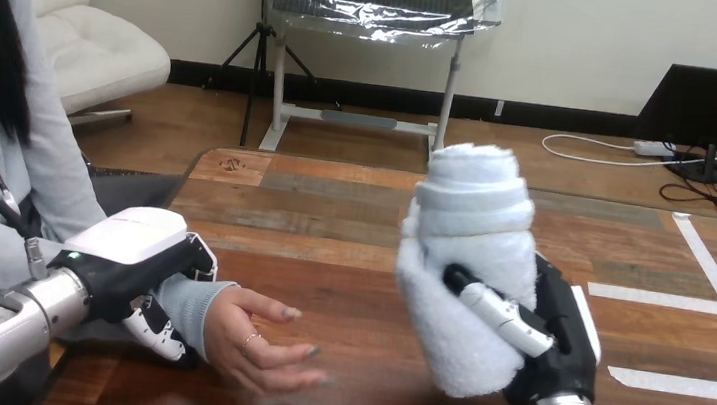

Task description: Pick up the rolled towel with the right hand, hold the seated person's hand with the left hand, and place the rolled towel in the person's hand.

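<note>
A white rolled towel (pixel 469 264) stands upright above the table, right of centre, with my right hand (pixel 547 333) shut on its lower half; one finger crosses the towel's front. At the lower left, my left hand (pixel 142 265) is curled round the person's wrist at the pale sleeve. The person's hand (pixel 255 337) lies just over the table, palm down and open, fingers pointing right. A gap of bare table separates the towel from the person's fingertips.
The wooden table (pixel 334 210) stretches ahead, with white tape strips (pixel 671 299) on its right part. The person sits at the left side.
</note>
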